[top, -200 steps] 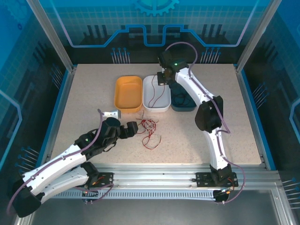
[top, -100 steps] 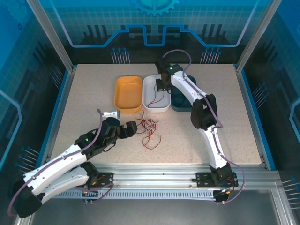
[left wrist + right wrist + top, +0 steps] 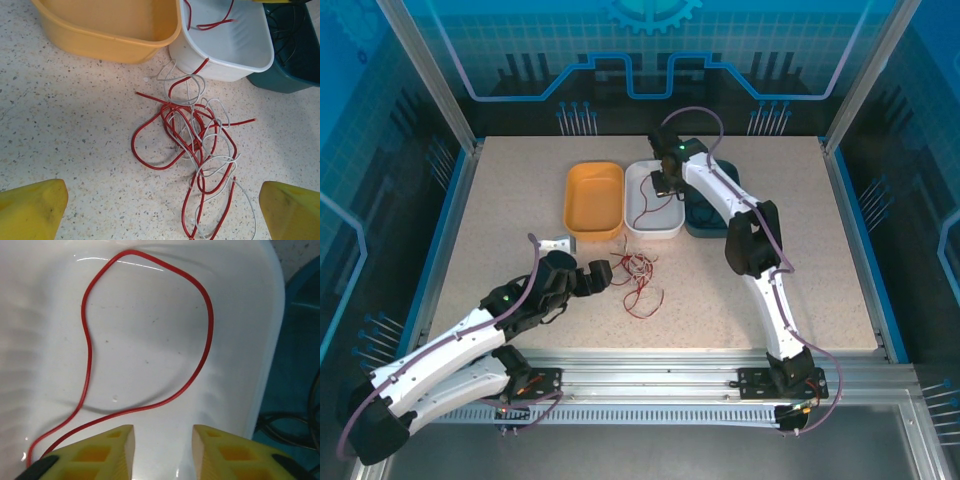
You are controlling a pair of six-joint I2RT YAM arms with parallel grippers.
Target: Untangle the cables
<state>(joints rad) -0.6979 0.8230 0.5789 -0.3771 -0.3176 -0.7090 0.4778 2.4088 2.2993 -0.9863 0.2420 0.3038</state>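
Note:
A tangle of red and whitish cables (image 3: 638, 280) lies on the table in front of the trays; the left wrist view shows its loops (image 3: 195, 135) spread out. One red cable (image 3: 200, 65) reaches up to the front of the white tray (image 3: 654, 232). Inside that tray a red cable (image 3: 212, 325) lies looped on the floor. My right gripper (image 3: 663, 185) hangs over it, open (image 3: 163, 440), with nothing between its fingers. My left gripper (image 3: 605, 272) stands wide open (image 3: 162, 200) just left of the tangle, touching none of it. Black cables (image 3: 290, 30) rest in the teal bin (image 3: 710, 228).
An orange tray (image 3: 594, 200) stands left of the white one, with nothing in it. A small pale block (image 3: 560, 243) is mounted on the left gripper. Metal frame posts and blue walls enclose the table on three sides.
My right gripper has come down over the white tray and opened, and the red cable now lies loose on the tray floor. The left arm has not moved.

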